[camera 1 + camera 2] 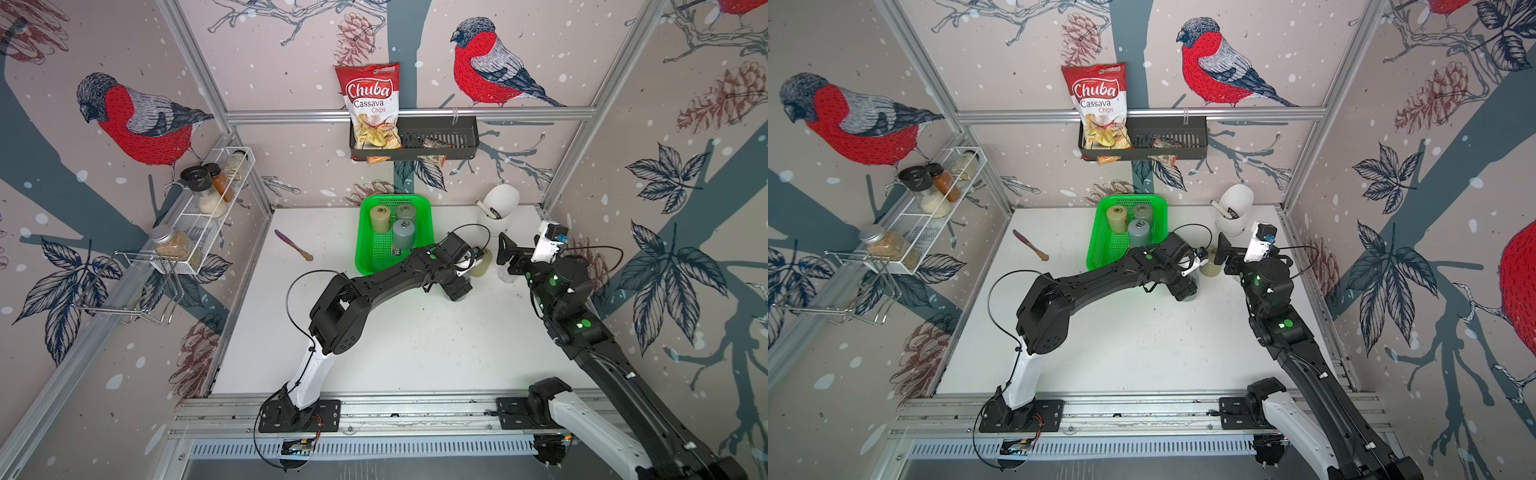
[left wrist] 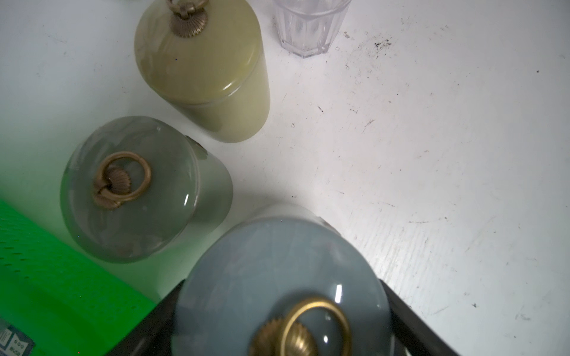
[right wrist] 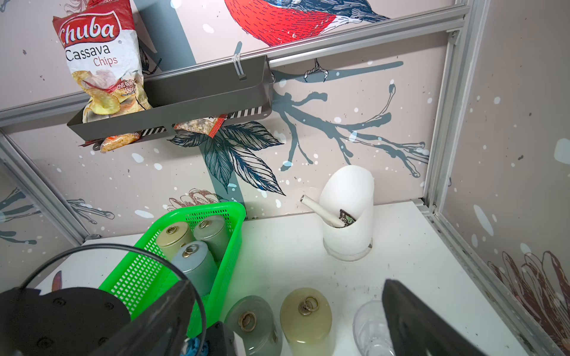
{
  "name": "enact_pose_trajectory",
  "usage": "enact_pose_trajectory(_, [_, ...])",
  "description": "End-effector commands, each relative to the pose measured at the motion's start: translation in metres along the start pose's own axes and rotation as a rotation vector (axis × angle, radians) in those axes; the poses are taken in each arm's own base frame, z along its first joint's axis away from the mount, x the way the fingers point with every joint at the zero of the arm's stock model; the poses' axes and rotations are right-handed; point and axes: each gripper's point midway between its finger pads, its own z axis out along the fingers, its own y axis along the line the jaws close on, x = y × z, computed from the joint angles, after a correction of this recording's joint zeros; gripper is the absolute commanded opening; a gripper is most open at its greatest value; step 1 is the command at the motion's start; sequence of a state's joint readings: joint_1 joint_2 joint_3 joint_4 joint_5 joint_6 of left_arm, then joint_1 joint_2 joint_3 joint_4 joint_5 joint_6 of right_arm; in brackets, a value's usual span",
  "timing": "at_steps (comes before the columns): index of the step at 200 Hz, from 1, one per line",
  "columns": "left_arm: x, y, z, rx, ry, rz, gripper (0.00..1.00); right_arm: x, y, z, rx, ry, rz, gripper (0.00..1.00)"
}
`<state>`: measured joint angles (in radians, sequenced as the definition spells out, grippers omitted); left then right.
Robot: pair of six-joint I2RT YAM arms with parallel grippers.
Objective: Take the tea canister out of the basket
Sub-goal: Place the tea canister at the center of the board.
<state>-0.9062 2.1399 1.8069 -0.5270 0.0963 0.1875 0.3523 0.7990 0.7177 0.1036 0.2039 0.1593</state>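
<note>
Blue-grey and glossy, with a brass ring on its lid, the tea canister [image 2: 262, 252] sits between the dark fingers [image 2: 410, 320] of the left tool [image 2: 280, 282], which lie against both of its sides. It is outside the basket, just right of the basket's near right corner. Whether its base touches the tabletop [image 1: 415, 353] cannot be told. Just beyond it, on the tabletop and also outside the basket, stand a grey-green canister [image 2: 132, 191] and, to the right of that, an olive canister [image 2: 200, 71], close together but apart. Right of the olive one is a clear glass [image 2: 308, 27]. The right tool [image 1: 505, 255] hovers by that glass with its jaws spread wide and nothing gripped between them.

The green basket [image 1: 380, 253] lies left of this group, its long side running near to far. Its near half shows mesh and a small dark sticker [image 1: 396, 250]. In its far half three more canisters stand upright: a beige canister [image 1: 380, 218], a second blue-grey canister [image 1: 404, 233] and a second grey-green canister [image 1: 406, 212].

Left of the basket, a purple-handled spreader [image 1: 293, 245] lies on the tabletop. At the far right corner stands a white utensil holder [image 1: 498, 208]. On the far wall hangs a black slotted rack [image 1: 436, 137] holding a red bag of cassava chips [image 1: 370, 99].
</note>
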Motion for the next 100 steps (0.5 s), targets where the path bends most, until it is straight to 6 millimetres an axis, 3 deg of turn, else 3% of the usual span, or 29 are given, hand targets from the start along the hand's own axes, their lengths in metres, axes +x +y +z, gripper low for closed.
enact_pose_trajectory(1, [-0.020, 0.003, 0.001, -0.020, -0.078, -0.004, 0.05, 0.000, 0.002, 0.002, -0.009, -0.005, 0.012, 1.00])
enact_pose_trajectory(100, [-0.016, 0.006, 0.016, -0.032, -0.044, -0.008, 0.07, 0.002, 0.001, 0.001, -0.011, -0.001, 0.012, 1.00])
